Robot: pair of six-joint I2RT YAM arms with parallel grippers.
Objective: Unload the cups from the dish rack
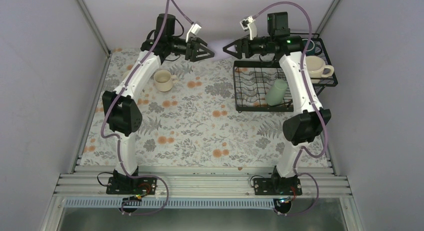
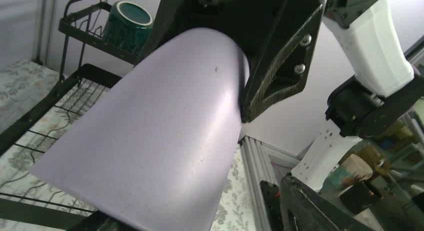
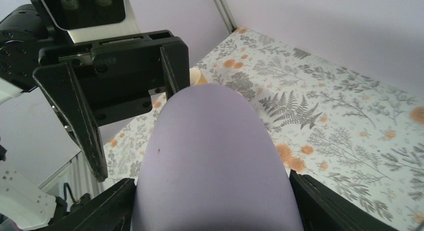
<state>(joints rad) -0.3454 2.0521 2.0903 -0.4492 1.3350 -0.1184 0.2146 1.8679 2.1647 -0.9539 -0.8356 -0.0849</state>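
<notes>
Lavender tumbler (image 3: 215,161) in right gripper (image 1: 228,47); left gripper (image 1: 209,49) spread opposite; arms outstretched.

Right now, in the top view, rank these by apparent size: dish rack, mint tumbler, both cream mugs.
1. Dish rack.
2. Mint tumbler, narrowly.
3. Table cream mug and basket cream mug: alike, unranked.

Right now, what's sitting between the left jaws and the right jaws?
A lavender tumbler: the right jaws grip it, and the left jaws stand open at its other end. Both wrist views show it.
</notes>
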